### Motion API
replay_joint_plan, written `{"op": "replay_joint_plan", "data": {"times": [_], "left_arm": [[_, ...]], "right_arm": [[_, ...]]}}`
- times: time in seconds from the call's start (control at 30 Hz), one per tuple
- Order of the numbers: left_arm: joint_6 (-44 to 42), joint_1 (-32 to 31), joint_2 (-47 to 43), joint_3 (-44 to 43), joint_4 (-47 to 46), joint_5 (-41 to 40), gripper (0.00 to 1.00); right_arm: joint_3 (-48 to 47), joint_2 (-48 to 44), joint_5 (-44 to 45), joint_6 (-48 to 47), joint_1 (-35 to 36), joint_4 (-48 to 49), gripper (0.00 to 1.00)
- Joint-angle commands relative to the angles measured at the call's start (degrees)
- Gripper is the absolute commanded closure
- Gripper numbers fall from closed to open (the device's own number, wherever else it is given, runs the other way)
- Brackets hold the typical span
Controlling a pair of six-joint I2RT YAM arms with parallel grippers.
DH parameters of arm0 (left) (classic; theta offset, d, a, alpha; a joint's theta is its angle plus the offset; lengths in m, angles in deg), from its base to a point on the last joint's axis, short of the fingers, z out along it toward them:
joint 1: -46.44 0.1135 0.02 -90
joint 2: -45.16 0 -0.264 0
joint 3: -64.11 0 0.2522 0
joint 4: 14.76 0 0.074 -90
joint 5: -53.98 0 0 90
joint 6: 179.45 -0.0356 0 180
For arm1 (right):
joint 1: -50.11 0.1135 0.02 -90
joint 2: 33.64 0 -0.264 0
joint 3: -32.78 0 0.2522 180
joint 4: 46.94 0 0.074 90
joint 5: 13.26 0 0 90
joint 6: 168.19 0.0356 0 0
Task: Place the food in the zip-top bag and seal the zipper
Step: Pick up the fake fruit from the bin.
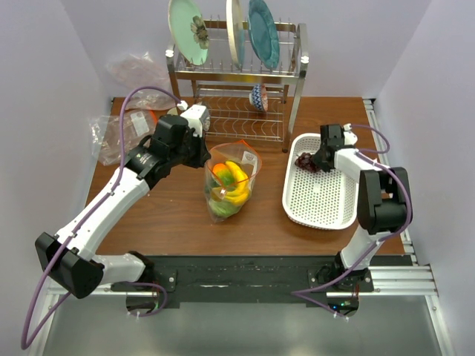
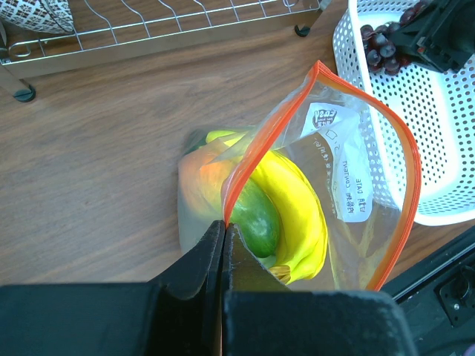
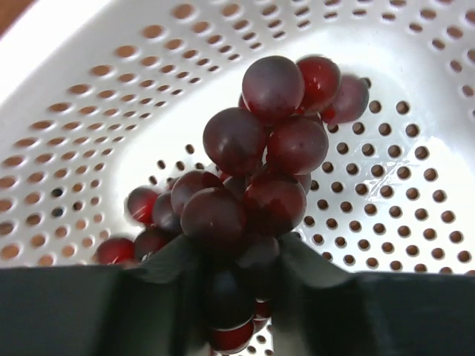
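The zip-top bag (image 1: 231, 182) stands open at mid-table, holding yellow bananas (image 2: 300, 208) and a green-and-orange mango-like fruit (image 2: 204, 182). My left gripper (image 2: 224, 222) is shut on the orange-red zipper (image 2: 320, 69) at the bag's left end and holds the mouth up; it also shows in the top view (image 1: 202, 154). The dark purple grapes (image 3: 252, 163) lie in the far left corner of the white mesh basket (image 1: 319, 196). My right gripper (image 3: 237, 278) is down in the basket, its fingers closed round the bunch's lower grapes. No cabbage shows.
A metal dish rack (image 1: 237, 89) with plates and a patterned bowl (image 1: 258, 96) stands at the back. Crumpled clear bags (image 1: 122, 126) lie at the back left. The basket (image 2: 438, 148) sits just right of the bag, near the table's right edge.
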Motion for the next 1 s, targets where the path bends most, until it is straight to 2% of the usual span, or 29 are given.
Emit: {"op": "replay_joint_plan", "data": {"times": [0.0, 0.3, 0.47, 0.73, 0.83, 0.97], "left_arm": [[0.68, 0.25, -1.56, -0.35, -1.96, -0.42, 1.0], [0.77, 0.25, -1.65, -0.44, -1.78, -0.59, 1.0], [0.77, 0.25, -1.56, -0.53, -1.87, -0.59, 1.0], [0.68, 0.33, -1.56, -0.62, -1.87, -0.77, 1.0], [0.68, 0.33, -1.48, -0.53, -1.87, -0.77, 1.0], [0.68, 0.25, -1.47, -0.53, -1.95, -0.77, 1.0]], "right_arm": [[0.1, -5.73, -0.31, -3.1, -0.07, 2.02, 0.86], [4.66, -18.89, -9.01, -8.46, -0.07, 4.82, 0.89], [5.55, -26.91, -16.66, -14.44, -0.16, 5.62, 0.88], [5.03, -38.07, -31.6, -16.55, 0.01, 8.08, 0.85], [4.15, -39.84, -35.55, -16.9, 0.98, 8.61, 0.85], [3.18, -42.73, -36.18, -19.1, 6.23, 10.1, 0.85]]}}
